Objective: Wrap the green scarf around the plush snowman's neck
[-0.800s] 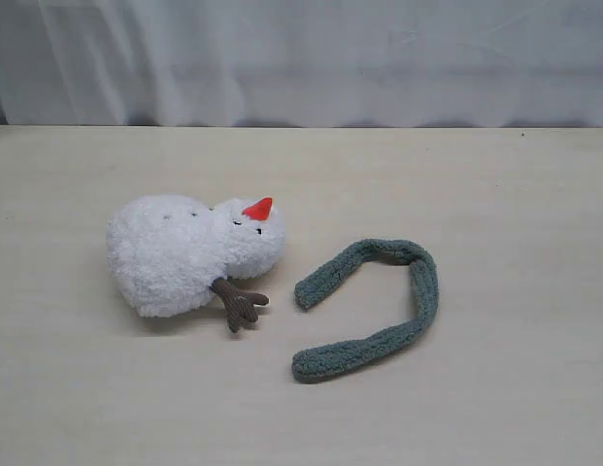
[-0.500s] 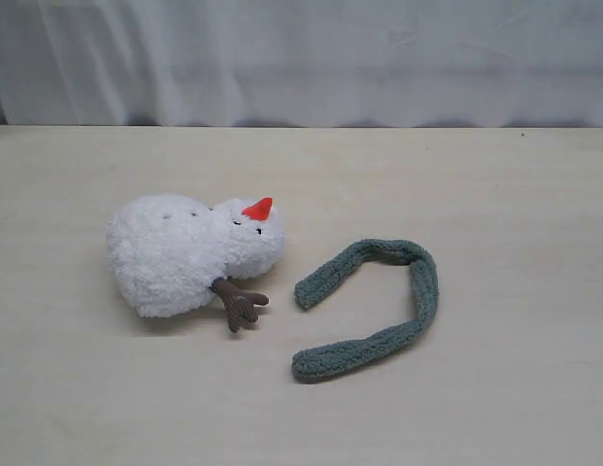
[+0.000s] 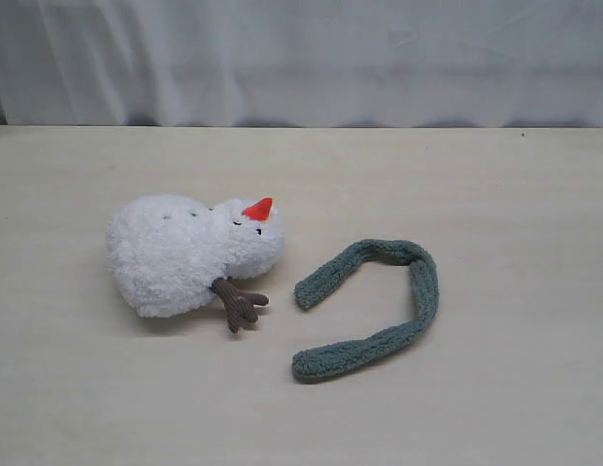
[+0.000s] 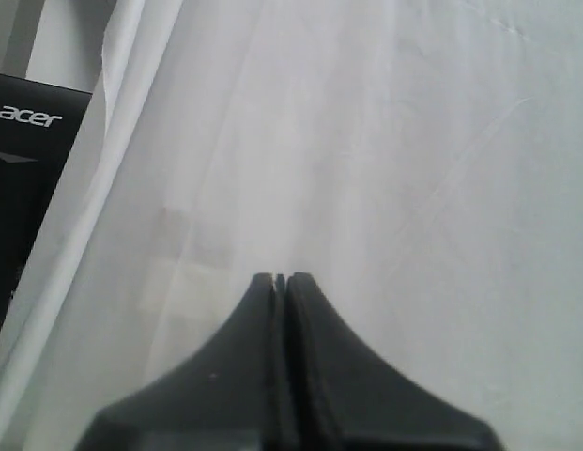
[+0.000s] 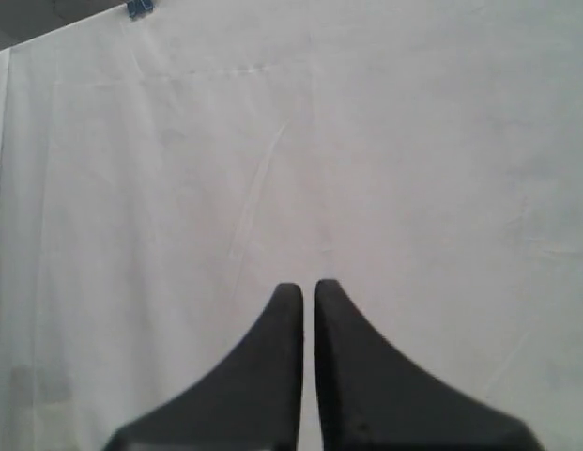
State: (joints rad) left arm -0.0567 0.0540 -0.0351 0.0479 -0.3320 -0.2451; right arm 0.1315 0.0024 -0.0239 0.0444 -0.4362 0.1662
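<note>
Scarf point(image 3: 425, 286) lies flat on the table point(image 3: 515, 194), right of centre and toward the near edge. It is bent into an open hook: one end points at the snowman point(image 3: 180, 257), the other sits nearer the front edge. It is apart from the snowman, not touching.

Snowman is on its back left of centre, head toward the middle, nose point(image 3: 258, 208) up, one twig arm point(image 3: 238, 301) sticking out toward the front edge. Neck point(image 3: 221, 243) is bare, so wrapping has not started.

Left gripper point(image 4: 281, 279) has its jaws pressed together and holds nothing. Right gripper point(image 5: 301, 287) is closed to a thin slit, also empty. Both face the white curtain point(image 3: 379, 58), and neither shows in the exterior view.

Handling, my guess:
- Scarf looks light, limp and fuzzy. It should sag and drag if lifted at one spot, but is unlikely to slip.
- Pinch near a rounded end, fingers across the strip. The end by the snowman looks best.
- Snowman looks soft and light and may roll or slide when the scarf gets tucked under the neck, so the other arm may need to steady the body.
</note>
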